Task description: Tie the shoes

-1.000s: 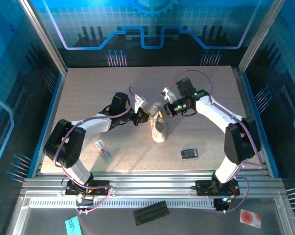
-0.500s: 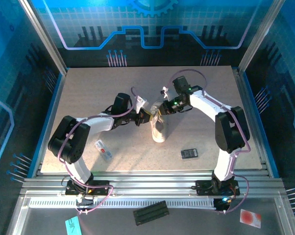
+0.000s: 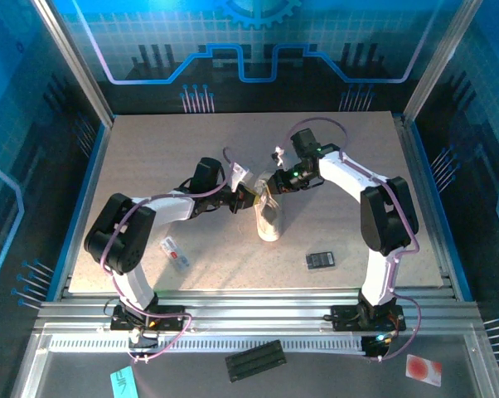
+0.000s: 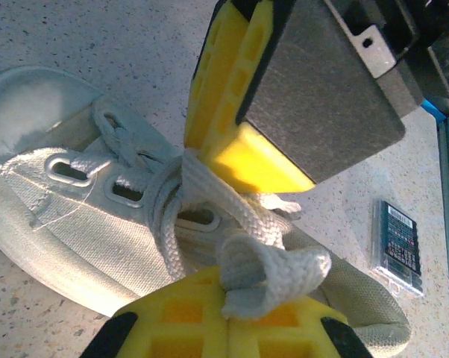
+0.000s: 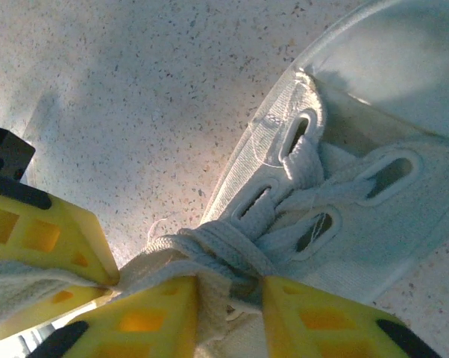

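**Two claws meet over a sneaker's laces.** Nearest the camera, along the bottom of the overhead frame, an aluminium rail [image 3: 258, 315] carries both arm bases at the front edge of the speckled desk [image 3: 150, 149].

Just beyond that edge, a white-and-red packet [image 3: 175, 253] lies at lower left and a small black device [image 3: 320, 260] at lower right. Each is well apart from the white sneaker [image 3: 270, 222]. The sneaker lies at the centre of the frame, heel toward the rail, with open desk on both sides.

The claws meet at the sneaker's laced upper end, just beside each other over the eyelets. The left claw [image 3: 249, 196] reaches in from the left and is clamped tight on a loop of the lace [image 4: 265, 268]. The right claw [image 3: 268, 183] comes from the upper right. Its yellow fingers [image 5: 146, 321] stand apart with the knotted lace lying in the gap; whether they press on it cannot be told.

Farther back, open desk runs to the blue back wall [image 3: 249, 50]. A blue side strip [image 3: 82, 207] bounds its left edge.
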